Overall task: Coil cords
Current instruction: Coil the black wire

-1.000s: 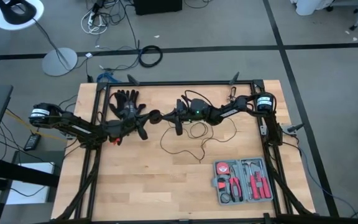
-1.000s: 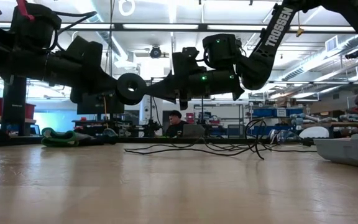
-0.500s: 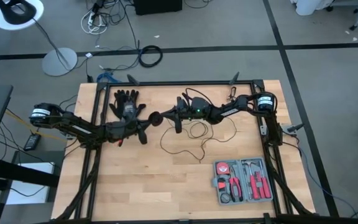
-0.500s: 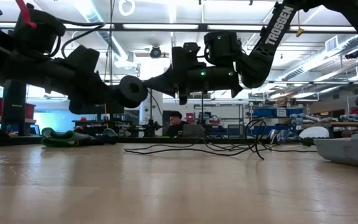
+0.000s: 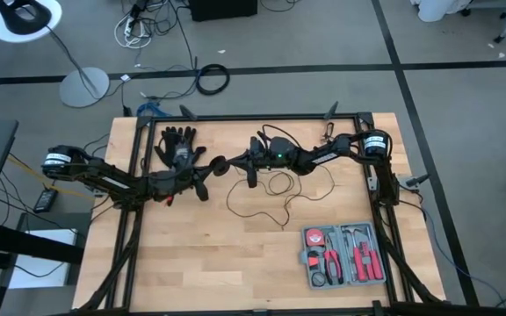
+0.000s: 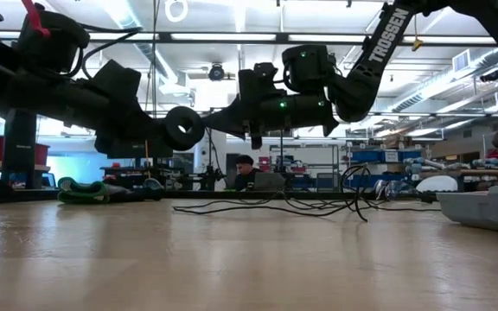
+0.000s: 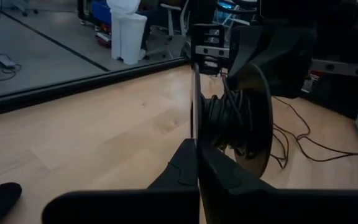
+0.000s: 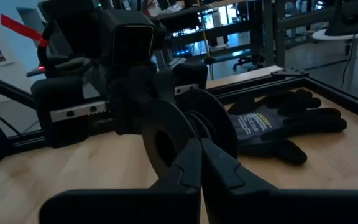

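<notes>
- Black on black: both sets of fingers are pinched tight on one small spool (image 5: 219,164), held in the air between the two arms, above the far half of the tabletop (image 5: 218,263).
- Your left gripper (image 5: 206,170) clamps one thin flange edge-on, which steadies the reel.
- Your right gripper (image 5: 233,162) closes on the opposite flange, so the spool is braced from both sides, probably for turning.
- Some wire (image 7: 229,124) is already wound on the hub; this seems to be why the reel is kept off the wood.
- The rest of the cord (image 5: 271,197) lies in loose loops on the tabletop below the right arm.
- A glove (image 5: 177,145) lies just beyond the left gripper, and a tool case (image 5: 343,254) sits well apart at the near right.
</notes>
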